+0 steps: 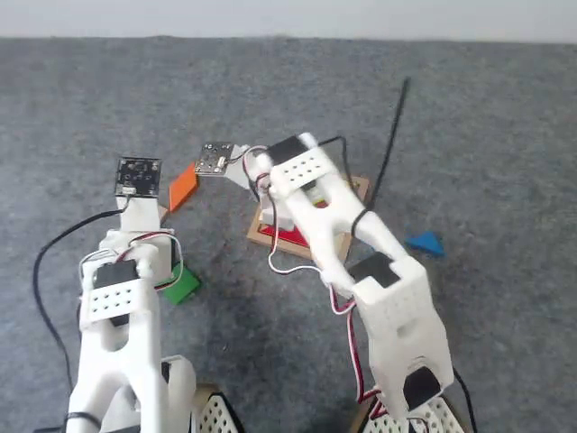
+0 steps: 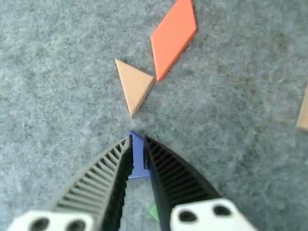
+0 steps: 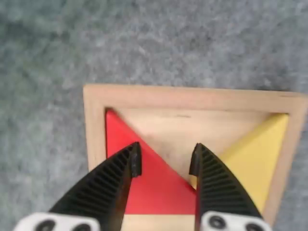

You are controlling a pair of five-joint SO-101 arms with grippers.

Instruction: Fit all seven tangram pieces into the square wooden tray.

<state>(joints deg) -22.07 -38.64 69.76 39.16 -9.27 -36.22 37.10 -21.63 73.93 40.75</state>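
Note:
The square wooden tray (image 3: 94, 126) lies under my right gripper (image 3: 166, 161), which hangs open just above it. A red triangle (image 3: 144, 185) and a yellow triangle (image 3: 255, 156) lie inside the tray, with bare wood between them. In the high view the right arm covers most of the tray (image 1: 359, 188). My left gripper (image 2: 137, 144) is shut and empty above a dark blue piece (image 2: 137, 156), low over the carpet. Just beyond its tips lie a tan triangle (image 2: 134, 86) and an orange parallelogram (image 2: 174, 36).
A green piece (image 1: 183, 284) lies beside the left arm (image 1: 122, 289). A light blue triangle (image 1: 424, 242) sits on the carpet right of the tray. A black cable (image 1: 392, 135) runs past the tray toward the back. The orange parallelogram (image 1: 183, 188) lies left of the tray.

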